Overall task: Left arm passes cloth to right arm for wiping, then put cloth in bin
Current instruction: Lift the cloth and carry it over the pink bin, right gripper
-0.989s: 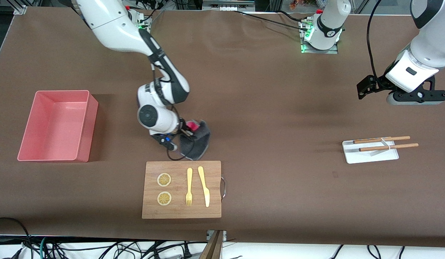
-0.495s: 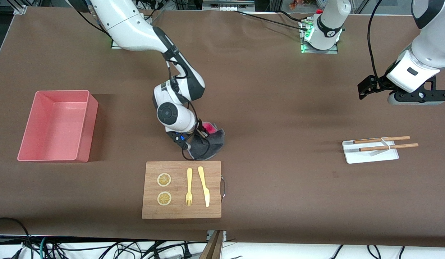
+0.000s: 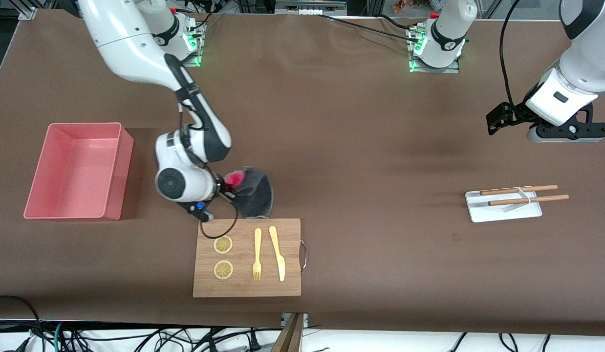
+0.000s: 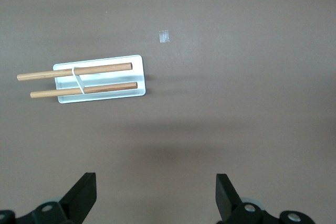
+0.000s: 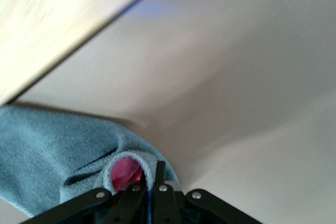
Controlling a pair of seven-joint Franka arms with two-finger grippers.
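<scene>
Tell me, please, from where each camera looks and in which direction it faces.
Front view: high across the table, facing both bases; right end effector holds the cloth beside the wooden board.
Left wrist view: looks down on the white tray; open left end effector shows.
Right wrist view: low over the table; shut fingers pinch the cloth.
Shared: front and right wrist views show cloth and board.

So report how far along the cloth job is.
Pickup looks done: the right gripper is shut on the cloth, the left gripper open and waiting above the white tray. In hand: carrying the cloth beside the wooden board. Left: dropping it in the bin.
</scene>
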